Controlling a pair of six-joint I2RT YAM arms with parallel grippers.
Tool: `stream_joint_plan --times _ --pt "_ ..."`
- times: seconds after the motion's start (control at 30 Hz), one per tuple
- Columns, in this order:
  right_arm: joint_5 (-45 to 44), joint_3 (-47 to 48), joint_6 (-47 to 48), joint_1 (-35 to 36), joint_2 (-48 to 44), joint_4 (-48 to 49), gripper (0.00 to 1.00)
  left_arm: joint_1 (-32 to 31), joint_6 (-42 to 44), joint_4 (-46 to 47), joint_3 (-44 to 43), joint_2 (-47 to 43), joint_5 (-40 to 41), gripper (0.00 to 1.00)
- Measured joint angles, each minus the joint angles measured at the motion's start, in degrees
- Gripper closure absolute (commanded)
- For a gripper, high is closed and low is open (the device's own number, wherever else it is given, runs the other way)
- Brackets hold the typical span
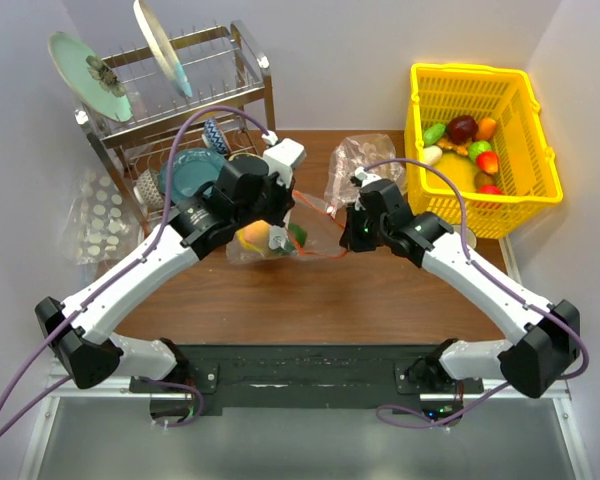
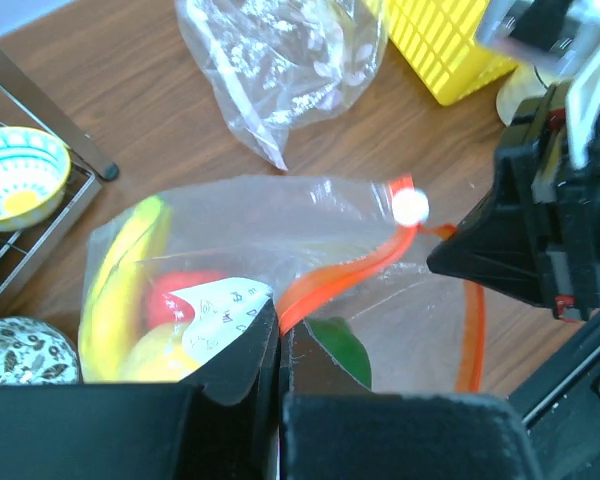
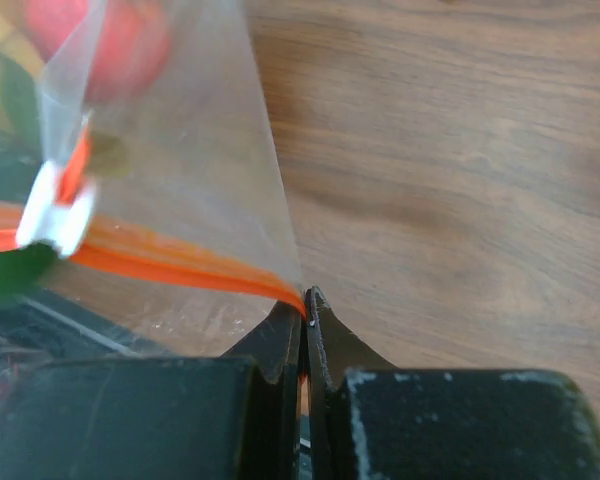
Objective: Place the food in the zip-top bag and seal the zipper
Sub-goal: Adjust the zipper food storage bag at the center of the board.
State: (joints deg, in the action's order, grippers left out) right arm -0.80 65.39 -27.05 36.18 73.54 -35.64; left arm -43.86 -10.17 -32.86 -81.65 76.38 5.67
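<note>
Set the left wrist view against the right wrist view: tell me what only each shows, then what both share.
Left wrist only: banana, bowl, yellow basket, a second clear bag. Right wrist only: the pinch up close, the right gripper with jaws shut on the zipper end. Both: bag, zipper, its white slider, a red fruit inside, table.

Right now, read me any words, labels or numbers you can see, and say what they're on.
White label on or in the zip-top bag: dark marks, too blurred to read.
Nothing else in any view carries legible text.
</note>
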Motion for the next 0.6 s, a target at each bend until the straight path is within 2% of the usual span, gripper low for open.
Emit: stream_joint_plan --times 0.37,0.53,0.57,0.6 --pt "0.3 7.4 0.1 0.1 -5.7 0.9 1.0 0.2 -0.9 -3.2 2.1 2.9 -0.1 1.0" --pt "0.8 6.8 0.1 0.1 -3.1 0.7 1.0 0.2 -1.0 -3.1 2.0 1.8 0.2 1.0" --pt "0.7 6.3 0.1 0.1 -2.6 0.5 0.98 0.2 -1.0 -3.1 2.0 1.6 0.3 1.0" --pt "0.7 6.0 0.1 0.1 -2.4 0.1 0.89 0.2 -1.0 -3.1 2.0 1.5 0.5 1.0"
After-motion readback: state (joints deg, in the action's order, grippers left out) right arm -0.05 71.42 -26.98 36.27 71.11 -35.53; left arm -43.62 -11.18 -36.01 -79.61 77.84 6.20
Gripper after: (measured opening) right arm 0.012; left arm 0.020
